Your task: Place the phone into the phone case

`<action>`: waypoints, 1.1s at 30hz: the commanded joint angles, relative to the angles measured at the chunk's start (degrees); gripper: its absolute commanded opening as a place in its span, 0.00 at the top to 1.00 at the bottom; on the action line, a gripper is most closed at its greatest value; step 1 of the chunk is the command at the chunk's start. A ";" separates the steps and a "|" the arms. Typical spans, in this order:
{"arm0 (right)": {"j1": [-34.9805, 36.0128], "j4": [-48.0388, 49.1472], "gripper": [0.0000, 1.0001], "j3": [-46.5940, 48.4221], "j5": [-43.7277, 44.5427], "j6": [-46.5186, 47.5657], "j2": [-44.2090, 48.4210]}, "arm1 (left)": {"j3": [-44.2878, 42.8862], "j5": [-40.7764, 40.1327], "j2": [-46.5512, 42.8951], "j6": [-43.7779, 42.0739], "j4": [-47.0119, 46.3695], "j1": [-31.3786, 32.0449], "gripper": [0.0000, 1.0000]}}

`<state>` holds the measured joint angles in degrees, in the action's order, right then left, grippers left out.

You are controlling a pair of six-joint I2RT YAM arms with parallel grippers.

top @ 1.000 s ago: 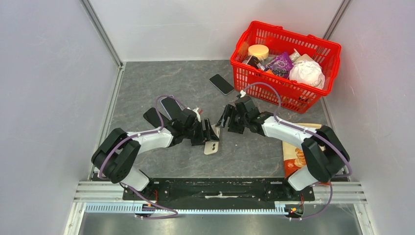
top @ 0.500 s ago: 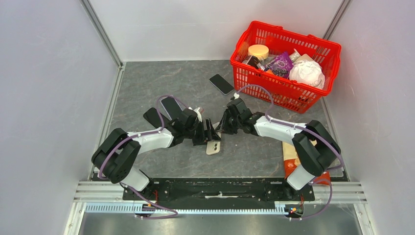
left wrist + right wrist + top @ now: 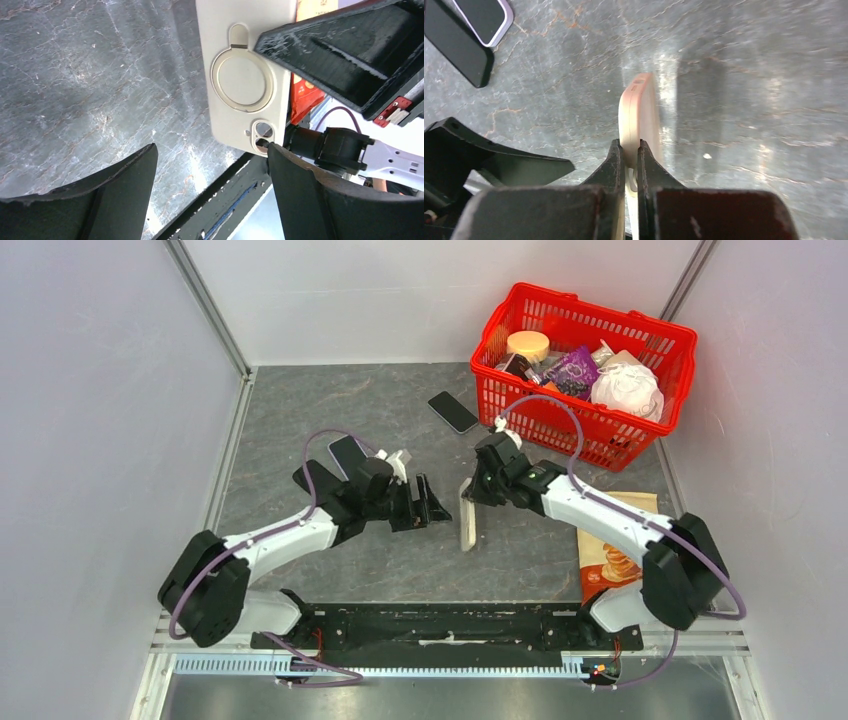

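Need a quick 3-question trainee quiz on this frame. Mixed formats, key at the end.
1. True or false: the left gripper is clamped on the beige phone case.
2. Multiple choice: the red basket sits on the table at the A) far right B) near left C) centre.
3. Short answer: which gripper holds the case?

Key: 1 false, its jaws are open beside the case. 2 A. 3 the right gripper, pinching it edge-on.

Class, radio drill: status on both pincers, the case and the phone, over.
Right pincer shut on phone case, case turned on edge. Left pincer open, holding nothing. Phone flat by red basket, untouched.
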<state>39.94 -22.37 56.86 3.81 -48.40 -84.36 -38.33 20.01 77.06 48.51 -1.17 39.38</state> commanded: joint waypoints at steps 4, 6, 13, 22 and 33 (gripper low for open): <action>1.28 -16.67 1.00 5.86 16.14 5.99 5.97 | -8.08 -12.83 -4.09 -1.66 15.30 -0.37 0.15; 3.15 -19.53 1.00 6.61 21.86 6.16 5.30 | -10.88 -17.07 -3.56 -0.50 19.04 -1.66 0.15; 9.67 -28.82 0.98 11.79 35.81 3.78 -3.80 | -14.72 -16.16 -2.26 2.78 21.12 -8.07 0.16; 10.86 -21.86 0.57 14.84 28.12 3.09 -13.05 | -17.97 -17.79 0.56 4.46 20.66 -9.99 0.17; 10.00 -14.42 0.07 7.77 23.14 3.67 0.77 | -25.43 -17.30 12.95 9.34 7.89 -11.41 0.19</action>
<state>50.50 -39.75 66.57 27.38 -44.10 -91.64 -58.54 3.01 85.84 54.19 15.81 28.71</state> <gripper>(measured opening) 0.928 0.827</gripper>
